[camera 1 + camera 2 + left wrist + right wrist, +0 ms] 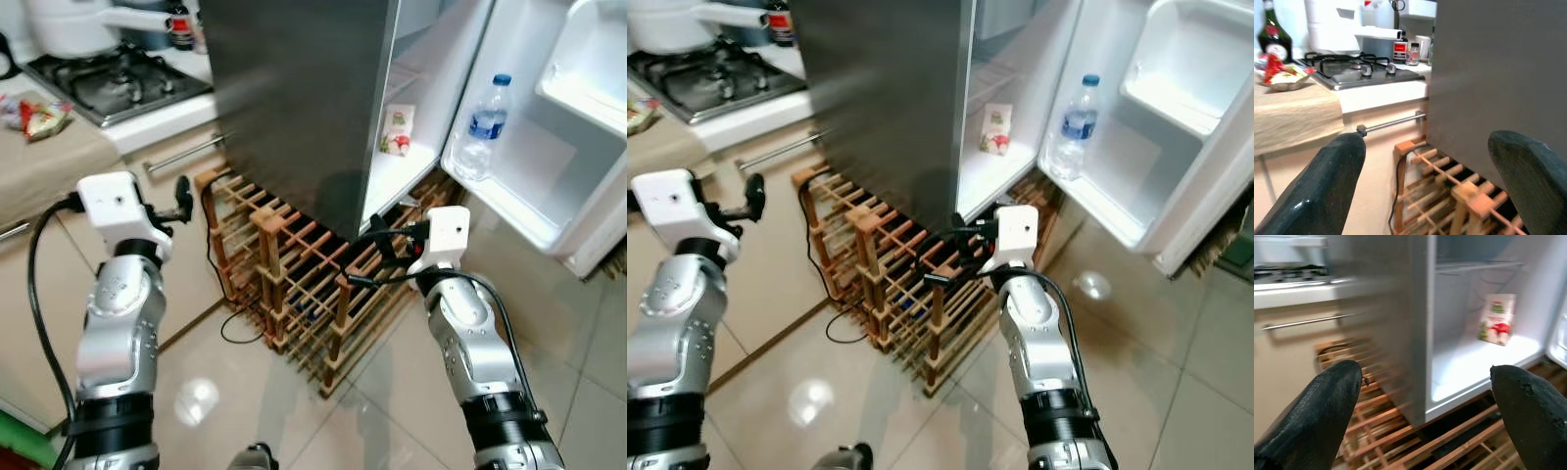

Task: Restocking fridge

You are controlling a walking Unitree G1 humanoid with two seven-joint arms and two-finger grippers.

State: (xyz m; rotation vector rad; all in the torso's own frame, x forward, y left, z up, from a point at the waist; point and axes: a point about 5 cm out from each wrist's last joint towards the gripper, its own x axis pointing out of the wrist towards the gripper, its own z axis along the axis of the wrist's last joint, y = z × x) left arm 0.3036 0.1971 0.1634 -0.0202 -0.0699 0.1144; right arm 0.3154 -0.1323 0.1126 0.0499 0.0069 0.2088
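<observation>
The grey fridge (294, 98) stands open, its white door (549, 147) swung out to the right. On the door shelf stands a clear water bottle (483, 129) with a blue cap. A small red and green carton (397, 130) sits upright on the bottom shelf inside. My right gripper (372, 257) is open and empty, held low before the fridge's open corner and the carton (1495, 319). My left gripper (182, 199) is open and empty too, held beside the fridge's grey side wall (1498, 88), near the counter.
A wooden wine rack (294, 284) lies on the tiled floor under the fridge, with a black cable (211, 264) beside it. To the left is a counter with a gas hob (118, 78), a white pot (73, 24), a snack packet (39, 116) and a drawer handle (186, 152).
</observation>
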